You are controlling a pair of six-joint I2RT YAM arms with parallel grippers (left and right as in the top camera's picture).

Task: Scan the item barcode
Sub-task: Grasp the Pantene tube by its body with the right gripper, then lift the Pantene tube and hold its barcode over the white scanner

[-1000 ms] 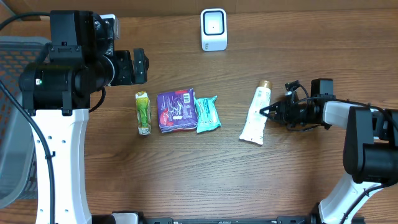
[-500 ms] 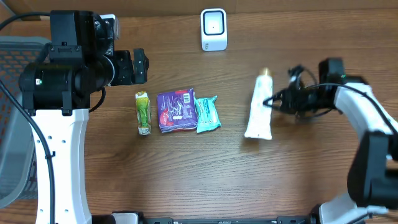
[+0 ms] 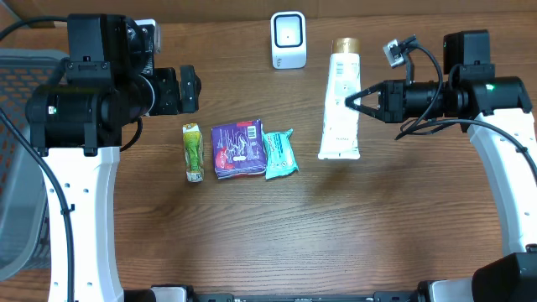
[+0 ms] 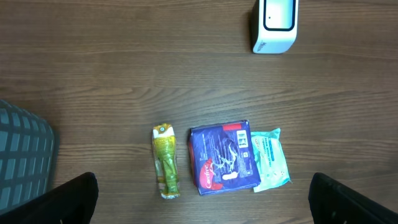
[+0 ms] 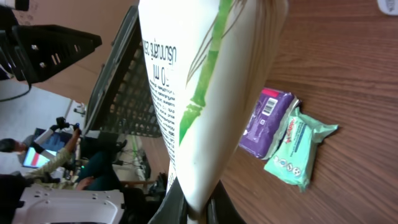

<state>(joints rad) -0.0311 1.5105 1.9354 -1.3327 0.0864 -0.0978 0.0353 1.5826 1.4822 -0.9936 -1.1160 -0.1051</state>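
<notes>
My right gripper [image 3: 354,99] is shut on the edge of a white tube [image 3: 340,101] with a gold cap and holds it above the table, just right of the white scanner [image 3: 288,39]. In the right wrist view the tube [image 5: 199,93], with a green stem print and small text, fills the middle. Its side edge is pinched in the right gripper [image 5: 196,210]. My left gripper [image 3: 189,90] hangs high at the left, open and empty. In its wrist view the left gripper [image 4: 202,211] looks down on the scanner [image 4: 274,25].
A green sachet [image 3: 193,152], a purple pack [image 3: 237,148] and a teal wipes pack [image 3: 279,154] lie in a row mid-table. A grey basket [image 3: 17,168] stands at the left edge. The purple pack [image 5: 264,121] and wipes pack [image 5: 298,149] show behind the tube.
My right arm has lifted the tube off the table and carried it back and left toward the scanner. The left arm has not moved.
</notes>
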